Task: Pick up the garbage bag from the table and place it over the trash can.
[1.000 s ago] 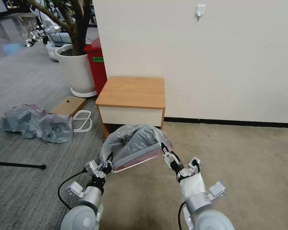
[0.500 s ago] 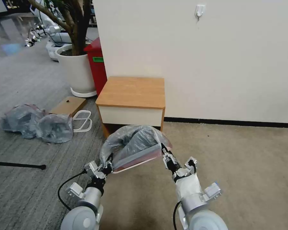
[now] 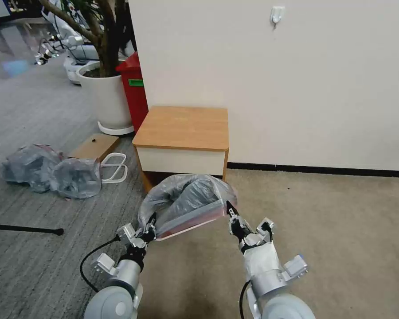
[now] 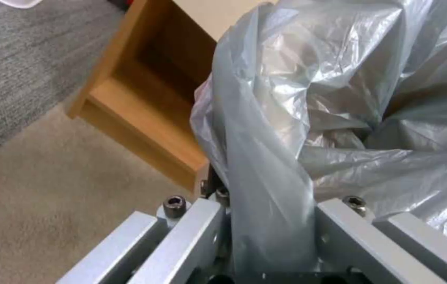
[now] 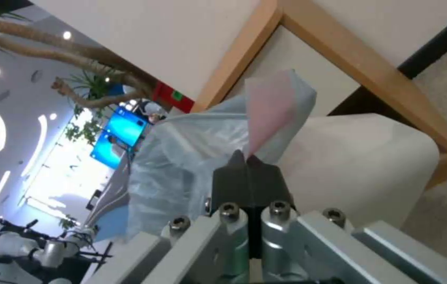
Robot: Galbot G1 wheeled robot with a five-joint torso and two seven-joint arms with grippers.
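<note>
Garbage bag (image 3: 184,201) is seen draped over the trash can (image 3: 181,231) on the floor, just in front of the counter (image 3: 184,128), its reddish-pink rim band stretched along the near edge of the bin. In the head view the left claw (image 3: 150,228) is placed at the bag's left corner and the right claw (image 3: 229,212) at its right corner, both low over the beige carpet. The left wrist view adds what the head view hides: a bunched fold of grey plastic (image 4: 270,165) is clamped between the left claw's metal fingers (image 4: 192,232), with the counter's open shelf niche (image 4: 150,94) close beyond. The right wrist view shows the right claw's black fingertips (image 5: 247,173) pressed together on a pink tip of the rim band (image 5: 268,110); the cream-white side of the trash can (image 5: 360,157) is exposed just beside them, uncovered at that corner. That bare wall cannot be made out from the head camera, where mostly bag is seen. Two bulging grey bags (image 3: 48,170), a flat cardboard piece (image 3: 95,146) and a white planter (image 3: 104,97) with a red bin (image 3: 135,86) behind it are visible off to the left, well apart from the claws.
</note>
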